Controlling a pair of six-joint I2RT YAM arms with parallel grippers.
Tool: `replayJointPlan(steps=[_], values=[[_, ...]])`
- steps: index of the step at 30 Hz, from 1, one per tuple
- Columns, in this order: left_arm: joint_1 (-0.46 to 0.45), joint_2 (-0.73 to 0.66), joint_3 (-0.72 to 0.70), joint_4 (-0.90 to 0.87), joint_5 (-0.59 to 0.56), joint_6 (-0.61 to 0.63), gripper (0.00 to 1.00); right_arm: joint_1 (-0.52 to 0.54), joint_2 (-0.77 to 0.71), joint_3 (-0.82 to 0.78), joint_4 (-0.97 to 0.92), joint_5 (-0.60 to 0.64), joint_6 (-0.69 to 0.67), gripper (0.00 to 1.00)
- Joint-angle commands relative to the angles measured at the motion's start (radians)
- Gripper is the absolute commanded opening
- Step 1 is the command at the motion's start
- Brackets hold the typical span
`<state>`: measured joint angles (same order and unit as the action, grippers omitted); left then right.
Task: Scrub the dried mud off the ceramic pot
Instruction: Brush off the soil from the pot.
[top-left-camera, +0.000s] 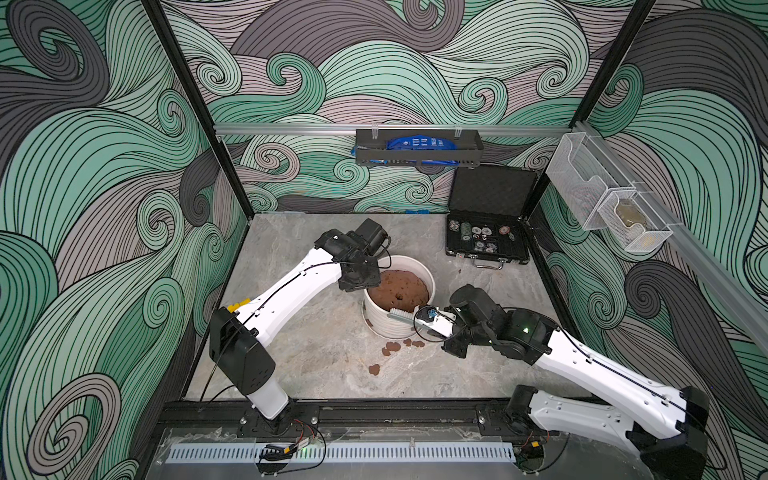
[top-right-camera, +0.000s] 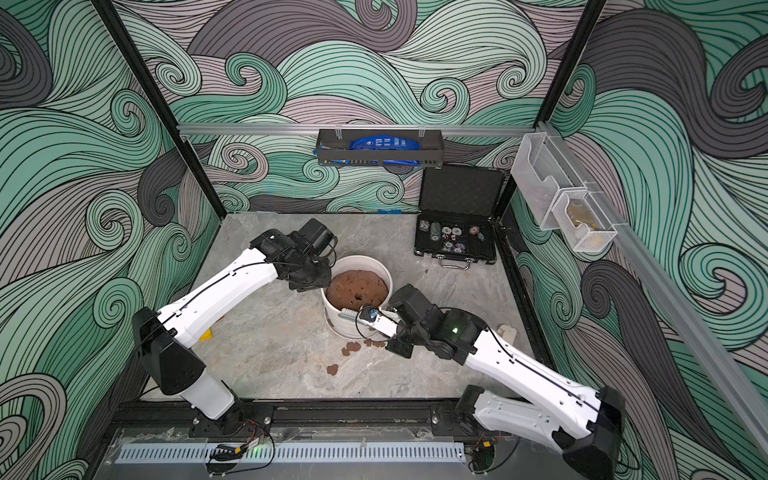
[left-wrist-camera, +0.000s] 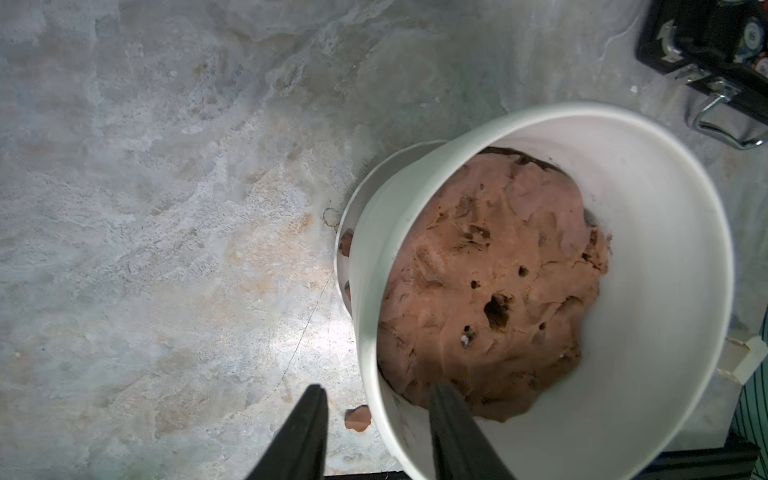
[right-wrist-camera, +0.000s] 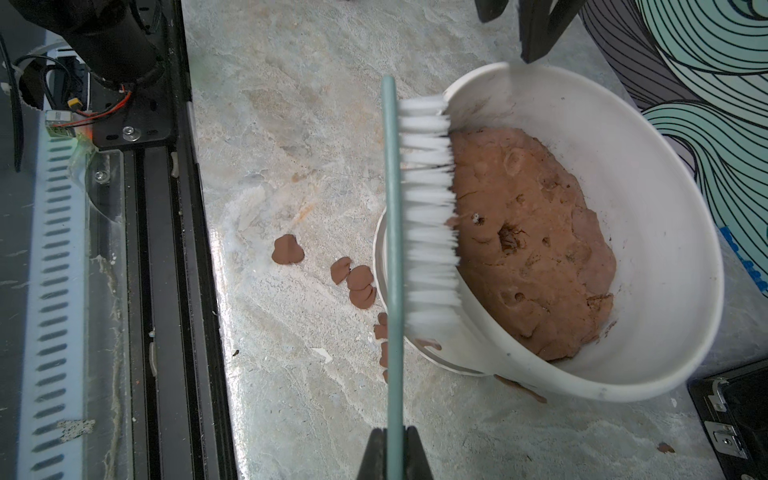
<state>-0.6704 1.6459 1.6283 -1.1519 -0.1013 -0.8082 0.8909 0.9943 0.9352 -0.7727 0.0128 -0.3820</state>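
Currently scrubbing: clenching the brush handle in the right fingers, pressing bristles against the ceramic pot rim mid-worktop; holding left fingers parted astride the left rim, not clamping. Next, probably needing lower strokes across dried mud clinging outside.

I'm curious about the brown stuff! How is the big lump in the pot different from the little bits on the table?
The lump is one big mound with holes; the bits are small, flat and smooth. The lump sits inside the white pot; the bits lie scattered on the table beside it. Both are reddish-brown.
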Motion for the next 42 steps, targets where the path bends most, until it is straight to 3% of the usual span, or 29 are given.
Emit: replayJointPlan(steps=[1,18,23,27,30,37,42], values=[[-0.009,0.021,-0.015,-0.008,-0.017,-0.056,0.4,-0.005,-0.018,0.005,0.013,-0.025,-0.003,0.0],[-0.012,0.097,-0.033,0.013,-0.019,-0.049,0.17,-0.006,-0.017,0.001,0.019,-0.037,-0.005,0.0],[-0.011,0.139,0.007,-0.026,-0.059,-0.031,0.04,-0.004,-0.018,-0.003,0.027,-0.054,-0.01,0.0],[0.001,0.171,0.052,-0.054,-0.083,-0.011,0.02,0.002,-0.016,-0.008,0.042,-0.076,-0.019,0.0],[0.02,0.188,0.072,-0.037,-0.082,0.037,0.01,0.019,0.002,-0.016,0.049,-0.073,-0.026,0.0],[0.072,0.22,0.075,0.057,-0.039,0.287,0.0,0.022,0.016,-0.047,0.06,-0.023,-0.035,0.0],[0.111,0.211,0.065,0.148,0.089,0.444,0.0,0.022,0.043,-0.057,0.057,-0.003,-0.035,0.0]])
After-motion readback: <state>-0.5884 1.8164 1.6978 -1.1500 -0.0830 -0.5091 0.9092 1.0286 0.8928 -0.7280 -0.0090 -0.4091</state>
